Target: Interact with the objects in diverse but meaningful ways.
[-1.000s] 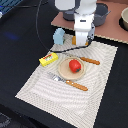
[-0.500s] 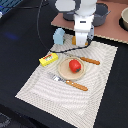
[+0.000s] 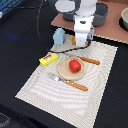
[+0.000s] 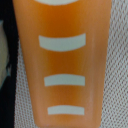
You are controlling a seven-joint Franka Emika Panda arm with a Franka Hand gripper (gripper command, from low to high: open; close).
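My gripper (image 3: 82, 43) is low over the far edge of the striped placemat (image 3: 60, 100). I cannot tell how its fingers stand. In the wrist view the gripper's own orange slotted finger fills almost the whole picture, very close to the camera. The arm partly hides the fingers in the exterior view. The red tomato (image 3: 75, 65) sits on a round plate (image 3: 63, 70) in front of the gripper. The small yellow box (image 3: 48, 59) lies at the placemat's edge on the exterior view's left. The pale blue-white carton (image 3: 59, 36) stands upright beside the gripper on the same side.
An orange-handled fork (image 3: 70, 82) lies in front of the plate and an orange-handled knife (image 3: 90, 61) to its right in the exterior view. A grey pot (image 3: 101, 13) and a second pot (image 3: 124, 18) stand on a brown board (image 3: 112, 30) behind the arm.
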